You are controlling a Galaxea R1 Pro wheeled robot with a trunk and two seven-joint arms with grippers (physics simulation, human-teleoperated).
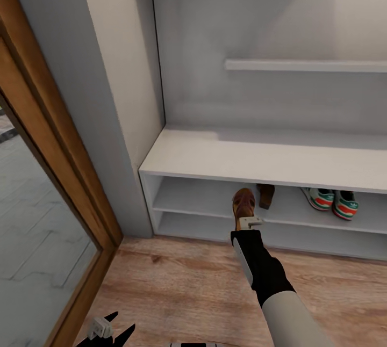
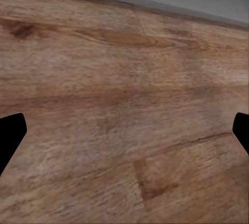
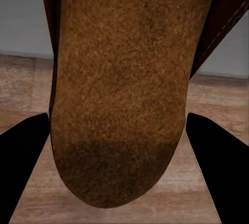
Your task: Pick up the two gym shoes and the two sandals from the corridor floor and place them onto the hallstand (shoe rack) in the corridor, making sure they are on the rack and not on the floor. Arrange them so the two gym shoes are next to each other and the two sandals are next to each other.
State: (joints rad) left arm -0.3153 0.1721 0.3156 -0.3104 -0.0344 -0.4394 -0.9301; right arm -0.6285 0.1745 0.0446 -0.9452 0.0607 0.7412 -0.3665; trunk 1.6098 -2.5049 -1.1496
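My right gripper (image 1: 248,222) is shut on a brown sandal (image 1: 243,203) and holds it at the front edge of the hallstand's (image 1: 242,156) upper open tier. In the right wrist view the sandal's tan footbed (image 3: 122,89) sits between the two dark fingers (image 3: 23,156). The other sandal (image 1: 266,195) stands on that same tier just to the right and further back. Two gym shoes (image 1: 321,198) (image 1: 345,204) sit side by side on the tier further right. My left gripper (image 1: 110,331) hangs open low over the corridor floor (image 2: 124,78), holding nothing.
A wood-framed glass door (image 1: 64,175) stands at the left beside a grey wall pillar (image 1: 102,94). A floating grey shelf (image 1: 306,65) sticks out above the bench. Wood plank floor (image 1: 177,282) stretches in front of the rack.
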